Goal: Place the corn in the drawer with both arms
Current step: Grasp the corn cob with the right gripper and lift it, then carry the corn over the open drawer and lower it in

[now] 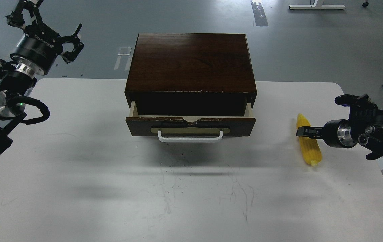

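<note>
The yellow corn (309,149) lies on the white table (77,161) at the right, pointed end away from me. The dark brown box (191,64) stands at the table's middle back. Its drawer (191,126), with a white bar handle (190,137), is pulled out a short way; its inside is dark. My right gripper (303,131) comes in from the right and lies across the corn's upper half. It looks thin and dark, and its fingers cannot be told apart. My left gripper (45,24) is open and empty, raised at the far left beyond the table's back edge.
The table's right edge runs close behind the corn, under my right arm (366,136). Grey floor lies beyond the back edge, with a white stand foot (315,6) far off.
</note>
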{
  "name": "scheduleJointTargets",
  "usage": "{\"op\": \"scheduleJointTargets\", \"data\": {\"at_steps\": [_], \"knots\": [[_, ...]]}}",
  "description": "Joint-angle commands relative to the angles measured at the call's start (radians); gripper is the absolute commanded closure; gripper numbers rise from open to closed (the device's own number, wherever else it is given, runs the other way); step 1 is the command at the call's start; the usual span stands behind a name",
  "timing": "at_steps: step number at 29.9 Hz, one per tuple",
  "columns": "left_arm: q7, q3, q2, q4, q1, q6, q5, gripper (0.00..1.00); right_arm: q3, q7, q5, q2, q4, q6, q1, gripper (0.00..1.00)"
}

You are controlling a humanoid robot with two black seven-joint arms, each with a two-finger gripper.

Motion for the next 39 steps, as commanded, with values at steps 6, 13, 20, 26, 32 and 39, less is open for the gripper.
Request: {"op": "scheduleJointTargets", "data": {"at_steps": [6,13,20,26,32,39], "knots": [[0.003,0.013,0.029,-0.012,-0.003,-0.004,0.009,0.02,0.094,0.024,0.031,-0.047,0.02,0.009,0.05,1.0],[0.002,0.015,0.042,0.005,0.002,-0.004,0.023,0.02,0.154,0.026,0.055,-0.103,0.08,0.085,0.312,1.0],[0.0,0.013,0.019,0.02,0.013,0.005,0.023,0.02,0.151,0.026,0.052,-0.056,0.169,0.143,0.575,1.0],[0.016,0.013,-0.005,0.051,0.026,-0.001,0.023,0.02,0.137,0.024,0.013,0.016,0.301,0.143,0.658,1.0],[0.019,0.009,-0.001,0.051,0.034,-0.01,0.021,0.02,0.138,0.026,-0.154,0.103,0.413,0.143,0.667,1.0],[0.016,0.001,0.015,0.051,0.034,-0.013,0.02,0.02,0.129,0.059,-0.4,0.212,0.471,0.143,0.666,1.0]]}}
